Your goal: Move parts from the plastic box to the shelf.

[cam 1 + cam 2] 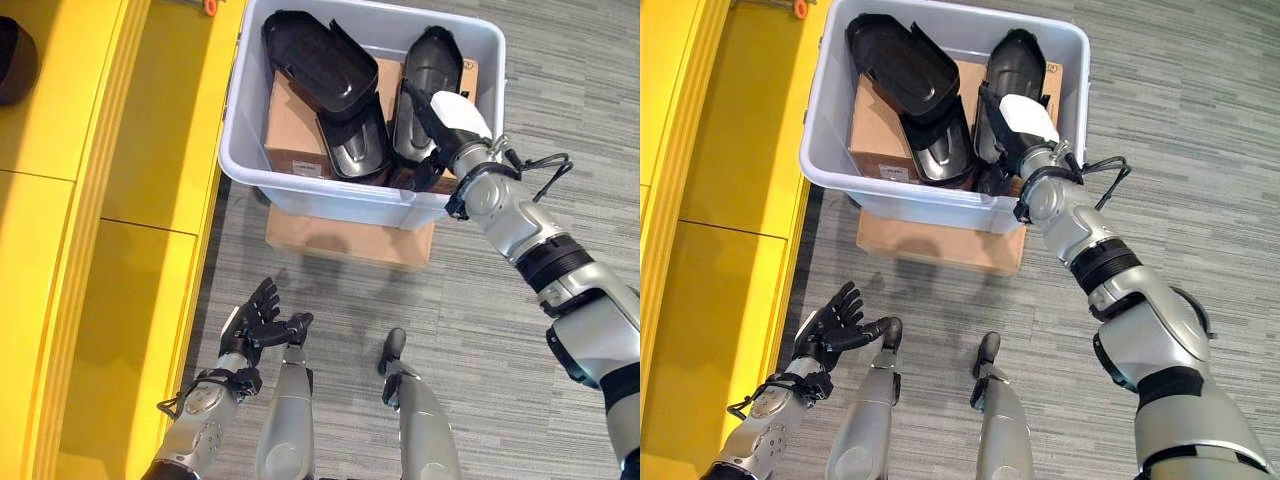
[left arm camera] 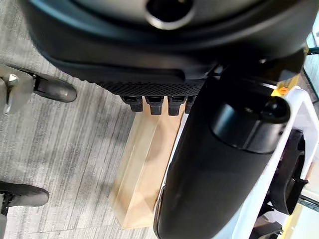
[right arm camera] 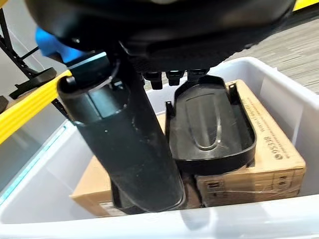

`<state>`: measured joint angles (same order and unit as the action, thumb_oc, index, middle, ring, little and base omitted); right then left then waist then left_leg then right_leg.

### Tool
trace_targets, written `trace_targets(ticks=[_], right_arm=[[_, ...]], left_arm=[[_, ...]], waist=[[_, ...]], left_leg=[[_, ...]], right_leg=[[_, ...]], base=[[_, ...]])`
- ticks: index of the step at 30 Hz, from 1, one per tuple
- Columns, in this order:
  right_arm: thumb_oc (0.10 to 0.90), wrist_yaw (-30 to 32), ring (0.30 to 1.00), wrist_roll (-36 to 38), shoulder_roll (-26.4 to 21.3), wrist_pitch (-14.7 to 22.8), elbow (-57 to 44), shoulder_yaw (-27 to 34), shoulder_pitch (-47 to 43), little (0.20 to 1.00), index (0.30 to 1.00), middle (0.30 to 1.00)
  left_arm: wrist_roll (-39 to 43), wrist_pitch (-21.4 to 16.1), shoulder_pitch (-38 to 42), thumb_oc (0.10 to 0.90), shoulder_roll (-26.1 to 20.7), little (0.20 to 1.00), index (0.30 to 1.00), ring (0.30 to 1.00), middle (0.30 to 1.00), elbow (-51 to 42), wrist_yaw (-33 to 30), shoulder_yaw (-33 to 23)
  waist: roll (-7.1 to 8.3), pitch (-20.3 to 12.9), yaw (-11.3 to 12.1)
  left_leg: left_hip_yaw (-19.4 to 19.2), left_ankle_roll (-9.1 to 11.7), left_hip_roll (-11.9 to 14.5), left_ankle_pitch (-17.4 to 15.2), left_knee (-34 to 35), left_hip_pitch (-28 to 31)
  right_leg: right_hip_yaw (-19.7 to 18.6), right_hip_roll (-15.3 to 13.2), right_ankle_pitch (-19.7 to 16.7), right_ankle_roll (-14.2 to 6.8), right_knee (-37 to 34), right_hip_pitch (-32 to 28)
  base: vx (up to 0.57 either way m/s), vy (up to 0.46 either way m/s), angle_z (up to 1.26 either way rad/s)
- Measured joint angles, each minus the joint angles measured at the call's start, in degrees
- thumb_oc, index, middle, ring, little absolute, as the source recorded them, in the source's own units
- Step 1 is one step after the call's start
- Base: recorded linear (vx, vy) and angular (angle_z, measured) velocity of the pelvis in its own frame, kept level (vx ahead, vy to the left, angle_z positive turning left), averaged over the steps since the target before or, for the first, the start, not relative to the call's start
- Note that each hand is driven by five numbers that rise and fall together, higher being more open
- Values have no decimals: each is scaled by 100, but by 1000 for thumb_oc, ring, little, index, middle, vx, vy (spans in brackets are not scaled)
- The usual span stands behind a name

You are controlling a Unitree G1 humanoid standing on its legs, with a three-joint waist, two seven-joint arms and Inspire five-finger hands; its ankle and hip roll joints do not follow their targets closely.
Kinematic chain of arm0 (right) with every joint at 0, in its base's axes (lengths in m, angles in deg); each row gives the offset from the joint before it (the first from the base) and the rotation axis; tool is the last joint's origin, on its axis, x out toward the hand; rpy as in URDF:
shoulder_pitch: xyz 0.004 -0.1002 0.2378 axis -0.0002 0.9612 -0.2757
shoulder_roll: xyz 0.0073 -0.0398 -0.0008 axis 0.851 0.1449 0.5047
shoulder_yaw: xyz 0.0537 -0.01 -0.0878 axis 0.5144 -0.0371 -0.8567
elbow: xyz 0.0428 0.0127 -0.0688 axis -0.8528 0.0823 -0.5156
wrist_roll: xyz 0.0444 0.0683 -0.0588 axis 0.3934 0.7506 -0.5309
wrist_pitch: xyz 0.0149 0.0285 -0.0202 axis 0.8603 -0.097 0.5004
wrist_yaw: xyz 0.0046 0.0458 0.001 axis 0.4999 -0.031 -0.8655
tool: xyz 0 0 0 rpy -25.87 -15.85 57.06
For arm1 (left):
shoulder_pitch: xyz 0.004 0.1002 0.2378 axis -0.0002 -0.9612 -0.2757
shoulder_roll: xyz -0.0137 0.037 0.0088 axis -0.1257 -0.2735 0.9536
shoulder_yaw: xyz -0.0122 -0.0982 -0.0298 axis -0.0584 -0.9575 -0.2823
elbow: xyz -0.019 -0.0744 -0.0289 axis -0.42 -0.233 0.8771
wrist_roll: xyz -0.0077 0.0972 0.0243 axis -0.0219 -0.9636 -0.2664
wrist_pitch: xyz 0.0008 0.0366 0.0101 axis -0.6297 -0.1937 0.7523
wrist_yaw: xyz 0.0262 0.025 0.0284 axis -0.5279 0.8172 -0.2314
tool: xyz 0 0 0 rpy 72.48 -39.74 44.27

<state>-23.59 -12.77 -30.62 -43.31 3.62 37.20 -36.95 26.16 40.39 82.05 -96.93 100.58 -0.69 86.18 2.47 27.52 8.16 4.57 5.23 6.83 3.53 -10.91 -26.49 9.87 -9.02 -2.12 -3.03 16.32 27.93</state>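
A grey plastic box (image 1: pixel 330 195) holds black moulded parts lying on cardboard cartons (image 1: pixel 295 130). Two parts (image 1: pixel 320 60) overlap at its left, and a third part (image 1: pixel 430 60) lies at its right. My right hand (image 1: pixel 455 125), with a white cover on its back, reaches over the box's near right corner and sits above that third part. In the right wrist view its fingers (image 3: pixel 172 77) are straight and the thumb stands free, with a black part (image 3: pixel 209 124) just past them. My left hand (image 1: pixel 262 320) hangs open and low beside the yellow shelf (image 1: pixel 100 200), holding nothing.
The plastic box rests on a flat cardboard carton (image 1: pixel 350 240) on grey carpet. The yellow shelf runs along the whole left side; a dark object (image 1: pixel 15 60) lies on it at far left. An orange item (image 1: pixel 210 5) shows at the shelf's far end.
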Motion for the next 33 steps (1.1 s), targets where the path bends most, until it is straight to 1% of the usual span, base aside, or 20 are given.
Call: trace_targets(ticks=[3, 4, 11, 14, 20, 24, 33], right_arm=[[900, 12, 1000, -92, -98, 17, -45, -2, -60, 1000, 1000, 1000], [900, 14, 1000, -92, -202, 3, -235, -1, -83, 1000, 1000, 1000], [900, 86, 1000, -89, -219, 9, -252, 2, -154, 1000, 1000, 1000], [900, 100, 1000, -86, -219, 9, -250, 2, -155, 1000, 1000, 1000], [900, 114, 1000, -82, -218, 9, -250, 2, -155, 1000, 1000, 1000], [900, 114, 1000, -80, -218, 9, -250, 2, -161, 1000, 1000, 1000], [900, 123, 1000, -76, -218, 9, -250, 0, -172, 1000, 1000, 1000]], left_arm=[[0, -4, 14, 900, 1, 1000, 1000, 1000, 1000, -1, -58, -2], [1, -5, 19, 900, 1, 1000, 1000, 1000, 1000, 0, -110, -7], [6, -9, 87, 900, 9, 1000, 1000, 1000, 1000, 0, -110, -4], [6, -11, 112, 900, 9, 1000, 1000, 1000, 1000, 0, -111, -4], [8, -12, 118, 900, 9, 1000, 1000, 1000, 1000, 0, -114, -4], [204, -14, 118, 900, 10, 1000, 1000, 1000, 1000, 0, -117, -3], [213, -24, 119, 900, 9, 1000, 1000, 1000, 1000, 0, -142, 3]], waist=[[-3, 56, 0], [-8, 91, -3], [-12, 100, 3], [-12, 100, -1], [-12, 100, -3], [-12, 100, -3], [-12, 100, -3]], left_leg=[[-4, 3, -1, 3, -3, -71], [-8, 37, -1, 24, -3, -84], [6, 35, -5, 20, -7, -88], [9, 3, -5, 1, -11, -88], [9, 0, -7, -1, -22, -88], [10, 4, -10, 0, -51, -99], [46, -9, -21, -23, -133, -140]], right_leg=[[-5, 0, 1, 3, 20, 88], [-11, -3, 21, 18, 57, 119], [-5, -16, 96, 30, 171, 158], [-5, -18, 99, 31, 187, 165], [-7, -21, 100, 32, 197, 167], [-6, -24, 100, 32, 209, 166], [1, -31, 101, 32, 250, 170]], base=[[12, -4, -1], [51, -16, -2], [6, -3, 1], [0, 0, 0], [0, 0, 0], [0, 0, 0], [0, 0, 0]])
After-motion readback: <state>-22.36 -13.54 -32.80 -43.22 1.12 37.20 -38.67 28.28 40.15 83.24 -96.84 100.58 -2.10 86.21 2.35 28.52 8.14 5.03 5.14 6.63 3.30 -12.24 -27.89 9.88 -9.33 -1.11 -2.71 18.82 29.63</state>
